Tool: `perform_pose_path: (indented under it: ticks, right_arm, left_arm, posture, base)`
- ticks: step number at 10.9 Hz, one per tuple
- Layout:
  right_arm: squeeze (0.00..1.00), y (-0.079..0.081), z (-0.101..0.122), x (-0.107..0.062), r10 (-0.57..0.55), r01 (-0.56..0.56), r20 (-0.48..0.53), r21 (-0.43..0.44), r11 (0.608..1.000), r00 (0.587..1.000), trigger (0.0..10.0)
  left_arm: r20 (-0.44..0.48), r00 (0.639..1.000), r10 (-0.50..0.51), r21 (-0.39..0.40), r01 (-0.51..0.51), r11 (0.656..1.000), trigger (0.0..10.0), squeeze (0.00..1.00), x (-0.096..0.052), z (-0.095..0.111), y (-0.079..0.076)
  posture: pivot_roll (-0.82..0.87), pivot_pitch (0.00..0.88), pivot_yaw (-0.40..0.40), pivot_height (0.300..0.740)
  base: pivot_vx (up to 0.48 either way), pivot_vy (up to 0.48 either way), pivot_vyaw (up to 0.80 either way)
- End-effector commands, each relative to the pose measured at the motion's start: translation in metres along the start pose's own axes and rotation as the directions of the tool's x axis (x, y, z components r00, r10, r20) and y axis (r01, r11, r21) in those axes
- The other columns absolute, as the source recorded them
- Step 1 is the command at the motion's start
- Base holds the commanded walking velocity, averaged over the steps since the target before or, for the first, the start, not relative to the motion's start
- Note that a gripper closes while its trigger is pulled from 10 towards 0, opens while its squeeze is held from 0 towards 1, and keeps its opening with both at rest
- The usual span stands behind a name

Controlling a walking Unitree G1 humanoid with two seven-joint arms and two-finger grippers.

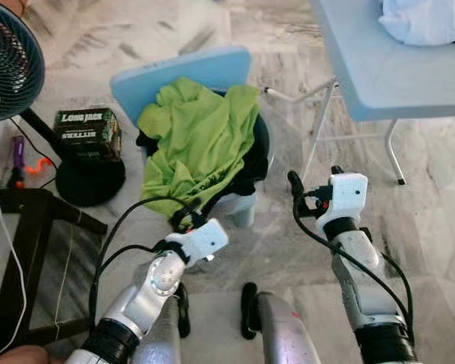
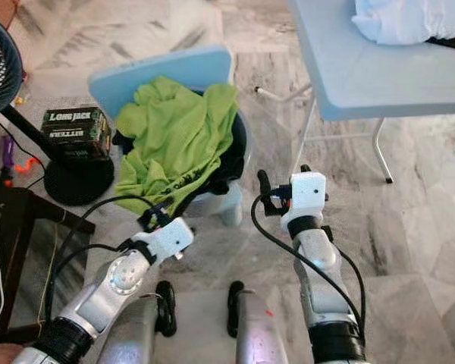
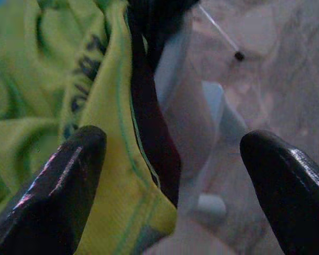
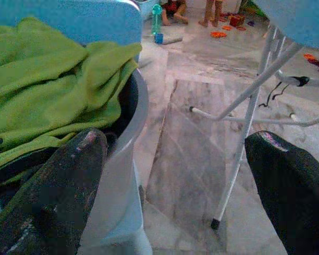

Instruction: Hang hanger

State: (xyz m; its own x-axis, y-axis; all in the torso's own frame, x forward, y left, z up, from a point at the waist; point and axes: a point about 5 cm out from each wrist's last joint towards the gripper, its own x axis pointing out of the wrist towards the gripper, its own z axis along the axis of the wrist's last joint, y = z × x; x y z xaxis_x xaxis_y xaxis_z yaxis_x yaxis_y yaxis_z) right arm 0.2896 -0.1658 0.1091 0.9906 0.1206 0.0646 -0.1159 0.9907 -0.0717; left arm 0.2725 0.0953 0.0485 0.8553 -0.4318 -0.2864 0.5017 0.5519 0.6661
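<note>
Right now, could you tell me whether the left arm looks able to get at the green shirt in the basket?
Probably yes. The left gripper is open at the hanging hem of the green shirt, one of its fingers right beside the cloth, with nothing between them.

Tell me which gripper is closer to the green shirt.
The left gripper, at the green shirt's lower hem over the basket edge; the right gripper hangs off beside the basket.

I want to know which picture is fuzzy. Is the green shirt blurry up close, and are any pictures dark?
Left wrist view: the green shirt is fairly clear, the black fingers too, but the floor behind is blurred. Right wrist view: sharper, daylit, shine on the floor. Left eye view: bright, slightly soft, none dark.
</note>
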Motion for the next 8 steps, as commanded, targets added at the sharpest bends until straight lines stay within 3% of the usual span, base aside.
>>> perform_pose_path:
  ticks: [1, 4, 8]
  right_arm:
    - [0.00, 0.000, -0.004, -0.005, 0.005, -0.006, -0.023, -0.007, 1.000, 1.000, 10.0]
    - [0.00, 0.003, -0.004, -0.003, 0.016, -0.016, -0.030, -0.010, 1.000, 0.999, 10.0]
    - [0.00, 0.004, -0.003, -0.001, 0.015, -0.016, -0.034, -0.012, 1.000, 0.999, 10.0]
  left_arm:
    - [-0.050, 0.998, -0.024, -0.009, 0.024, 1.000, 10.0, 0.00, -0.004, -0.009, -0.006]
    - [-0.187, 0.982, -0.021, -0.046, 0.013, 0.999, 10.0, 0.00, -0.017, -0.035, -0.007]
    - [-0.152, 0.988, -0.016, 0.000, 0.017, 1.000, 10.0, 0.00, -0.008, -0.029, -0.003]
  posture:
    - [-0.04, 0.356, -0.063, 0.740]
    - [-0.03, 0.353, -0.060, 0.740]
    - [-0.04, 0.348, -0.057, 0.740]
  base:
    - [0.000, 0.000, 0.00]
    - [0.000, 0.000, 0.00]
    - [0.000, 0.000, 0.00]
